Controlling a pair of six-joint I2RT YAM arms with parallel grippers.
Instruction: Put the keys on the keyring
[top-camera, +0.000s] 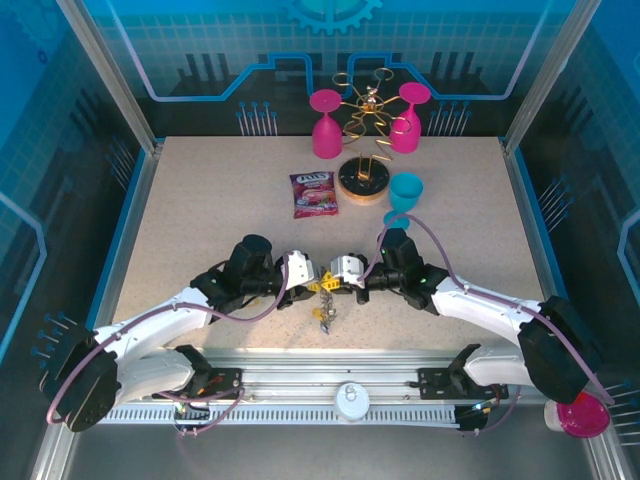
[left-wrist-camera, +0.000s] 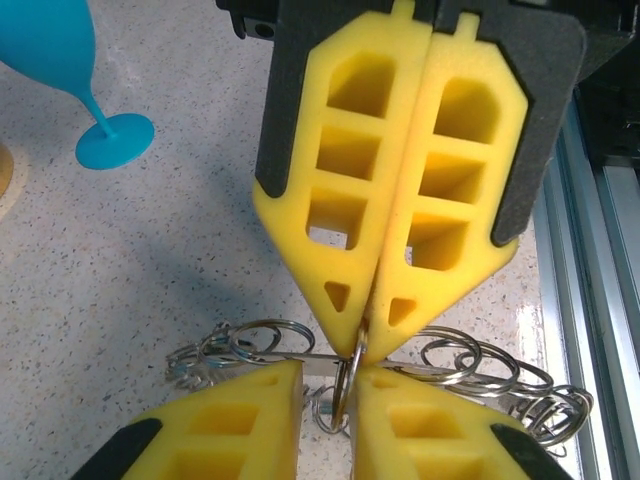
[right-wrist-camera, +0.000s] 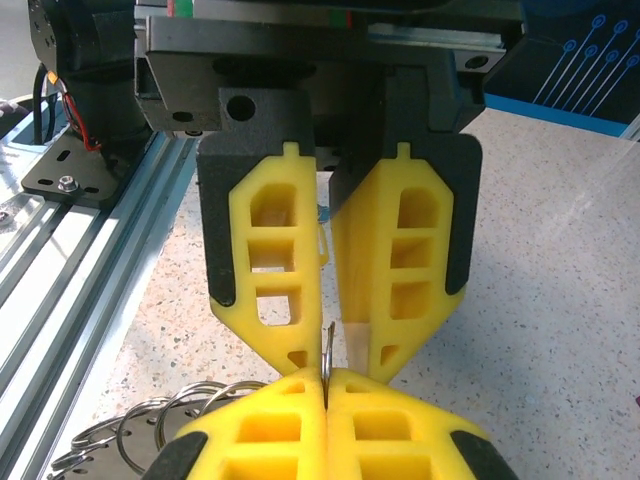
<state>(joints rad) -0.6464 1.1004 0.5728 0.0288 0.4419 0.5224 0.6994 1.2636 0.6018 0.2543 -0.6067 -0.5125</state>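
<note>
The keyring (left-wrist-camera: 312, 357) is held up above the table as a grey metal strip with wire loops (left-wrist-camera: 465, 362) along it. My right gripper (left-wrist-camera: 365, 325) (right-wrist-camera: 326, 375) (top-camera: 345, 288) is shut on one small upright loop (left-wrist-camera: 346, 398) (right-wrist-camera: 327, 340). My left gripper (left-wrist-camera: 328, 372) (right-wrist-camera: 342, 350) (top-camera: 316, 287) faces it tip to tip. Its jaws stand a little apart with that loop between them. Something yellow and blue (right-wrist-camera: 322, 248) shows deeper between the left fingers, but I cannot tell what it is. A bunch of keys (top-camera: 322, 315) hangs just below both grippers.
A blue goblet (top-camera: 405, 190) (left-wrist-camera: 60, 60) stands behind the right arm. Further back are a candy bag (top-camera: 313, 193), a wire rack on a round wooden base (top-camera: 362, 180) and two pink goblets (top-camera: 325, 125) (top-camera: 410, 115). The aluminium rail (top-camera: 340, 370) runs along the near edge.
</note>
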